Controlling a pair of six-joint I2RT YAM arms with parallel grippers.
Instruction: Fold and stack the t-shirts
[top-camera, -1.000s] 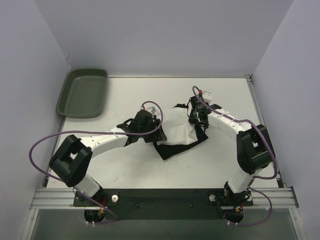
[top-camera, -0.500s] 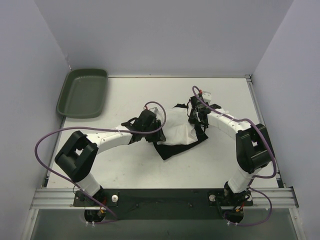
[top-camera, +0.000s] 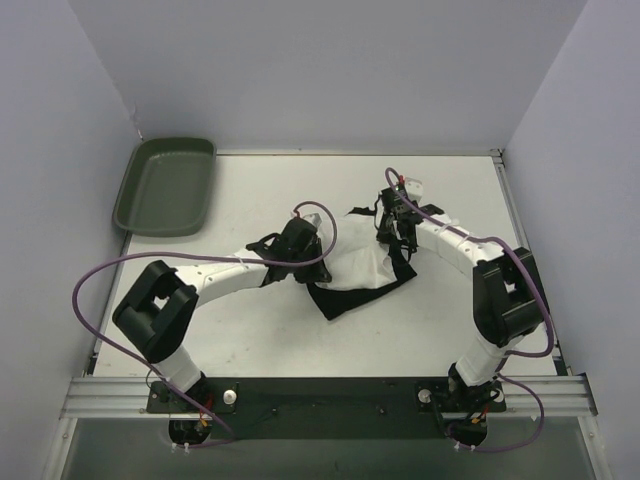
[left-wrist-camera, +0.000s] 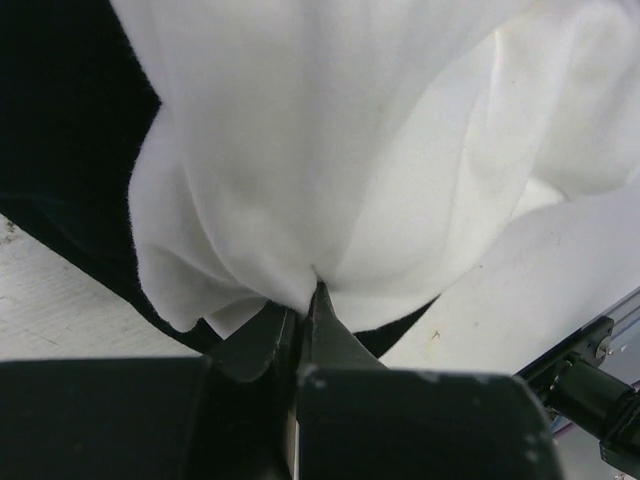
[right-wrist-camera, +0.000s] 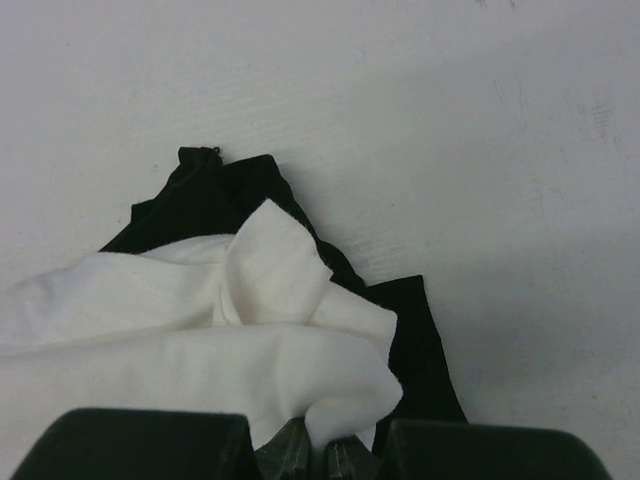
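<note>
Both garments lie bunched together at the middle of the desk (top-camera: 250, 330), between the two arms. The white t-shirt (top-camera: 358, 264) sits crumpled on top of the black t-shirt (top-camera: 338, 300). The black cloth shows along the near edge and at the far right of the heap. The left pincer (left-wrist-camera: 308, 297) is pressed together on a gathered fold of the white t-shirt at the heap's left side, with black cloth showing beneath that fold. The right pincer (right-wrist-camera: 322, 447) is pressed together on a corner of the white t-shirt at the heap's right side, and black fabric shows just beyond that corner. A green tray (top-camera: 165, 186) rests at the far left corner, well apart from the garments.
</note>
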